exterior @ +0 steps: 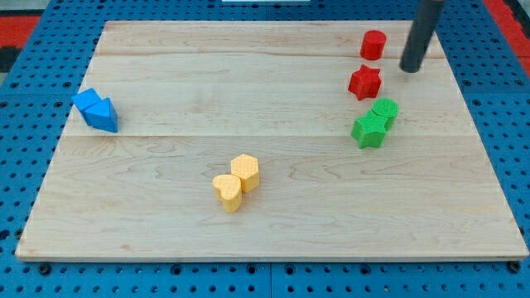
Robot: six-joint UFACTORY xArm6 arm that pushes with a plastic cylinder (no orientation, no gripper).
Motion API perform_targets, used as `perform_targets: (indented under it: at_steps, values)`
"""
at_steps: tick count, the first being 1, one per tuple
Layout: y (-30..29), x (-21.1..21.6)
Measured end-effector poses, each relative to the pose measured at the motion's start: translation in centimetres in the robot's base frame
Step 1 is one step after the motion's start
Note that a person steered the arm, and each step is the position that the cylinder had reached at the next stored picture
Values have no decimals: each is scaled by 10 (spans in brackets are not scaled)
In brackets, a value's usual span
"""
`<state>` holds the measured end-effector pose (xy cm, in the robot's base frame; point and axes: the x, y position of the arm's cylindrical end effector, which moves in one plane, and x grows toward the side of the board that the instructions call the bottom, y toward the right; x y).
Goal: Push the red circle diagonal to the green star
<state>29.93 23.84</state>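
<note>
The red circle (373, 44) stands near the view's top right of the wooden board (166, 215). The red star (365, 82) lies just below it. The green star (369, 130) lies lower still, touching the green circle (385, 110) on its upper right. My tip (411, 68) is down on the board to the right of the red circle and red star, a short gap away from both, touching neither.
A blue cube and a blue triangle (97, 110) sit together at the view's left edge. A yellow hexagon (245, 171) and a yellow heart (228, 192) touch each other near the bottom middle. The board's right edge is close to my tip.
</note>
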Motion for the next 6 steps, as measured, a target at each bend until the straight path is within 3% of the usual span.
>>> perform_targets:
  at_steps: [1, 2, 3, 5, 6]
  values:
    - [-4, -49]
    - [-73, -58]
    - [-124, -24]
    - [-116, 11]
    - [-108, 9]
